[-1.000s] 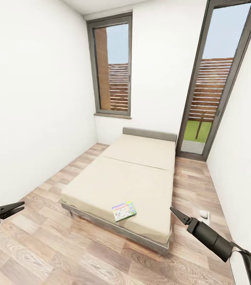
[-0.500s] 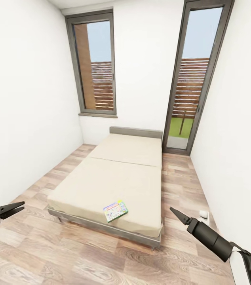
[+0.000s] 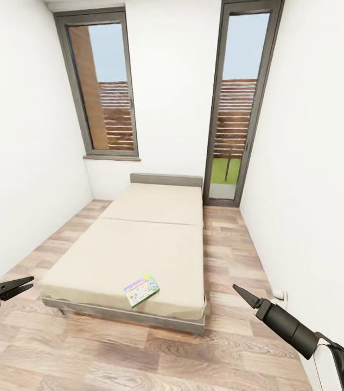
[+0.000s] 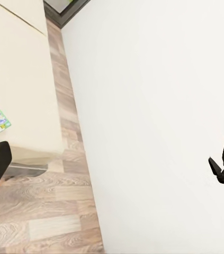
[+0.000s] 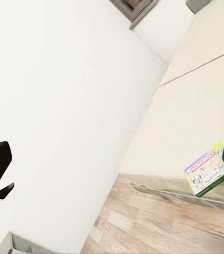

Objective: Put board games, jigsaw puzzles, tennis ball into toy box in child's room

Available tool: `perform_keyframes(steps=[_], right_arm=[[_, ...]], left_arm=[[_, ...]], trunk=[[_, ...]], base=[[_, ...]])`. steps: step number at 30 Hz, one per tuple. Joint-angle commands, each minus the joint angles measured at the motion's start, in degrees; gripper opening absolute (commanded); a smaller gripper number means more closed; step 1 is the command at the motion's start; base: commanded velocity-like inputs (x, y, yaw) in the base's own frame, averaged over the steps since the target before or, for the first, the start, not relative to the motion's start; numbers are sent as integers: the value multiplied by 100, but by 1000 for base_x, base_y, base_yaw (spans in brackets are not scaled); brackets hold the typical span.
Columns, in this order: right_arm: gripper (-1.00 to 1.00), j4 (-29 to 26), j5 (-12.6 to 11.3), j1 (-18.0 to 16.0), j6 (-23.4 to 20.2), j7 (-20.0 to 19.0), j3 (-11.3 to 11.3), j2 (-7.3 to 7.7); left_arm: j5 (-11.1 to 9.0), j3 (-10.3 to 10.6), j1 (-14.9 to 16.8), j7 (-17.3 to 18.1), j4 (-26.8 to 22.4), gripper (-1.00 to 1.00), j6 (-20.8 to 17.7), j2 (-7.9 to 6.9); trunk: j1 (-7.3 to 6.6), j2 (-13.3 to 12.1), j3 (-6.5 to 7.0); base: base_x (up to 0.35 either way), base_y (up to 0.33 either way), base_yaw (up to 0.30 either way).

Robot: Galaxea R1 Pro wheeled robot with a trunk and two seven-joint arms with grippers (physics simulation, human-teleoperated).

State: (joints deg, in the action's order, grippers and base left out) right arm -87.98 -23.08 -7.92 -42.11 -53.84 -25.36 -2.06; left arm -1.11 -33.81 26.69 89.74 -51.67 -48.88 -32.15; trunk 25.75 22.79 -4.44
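Left end effector (image 3: 24, 283) sat at 8 o'clock, fingers parted, nothing in it. Right end effector (image 3: 241, 293) at 4 o'clock was wide open, empty too. Board game (image 3: 141, 289) lay near the bed's (image 3: 139, 239) foot edge. The camera had swung since earlier, so the bed sat further left. Lettering read MONOPOLY.
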Motion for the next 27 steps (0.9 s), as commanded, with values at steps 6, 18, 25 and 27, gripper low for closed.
perform_keyframes(steps=[6,18,25,27], right_arm=[[100,0,-10,-8,-34,-13,-11,-8],[100,0,2,-8,-27,-10,-15,-27],[100,0,5,-8,-10,-12,-20,-31],[100,0,5,-8,-3,-11,-19,-34]], left_arm=[[8,-3,3,26,-1,100,-61,-2],[8,-3,3,26,-1,100,-61,-2],[6,-3,3,26,-1,100,-61,-2],[6,-3,3,26,-1,100,-61,-2]], trunk=[[4,13,-33],[4,13,-65],[4,13,-68],[4,13,-69]], base=[[0,0,-256],[0,0,-192],[0,0,-32],[0,0,-11]])
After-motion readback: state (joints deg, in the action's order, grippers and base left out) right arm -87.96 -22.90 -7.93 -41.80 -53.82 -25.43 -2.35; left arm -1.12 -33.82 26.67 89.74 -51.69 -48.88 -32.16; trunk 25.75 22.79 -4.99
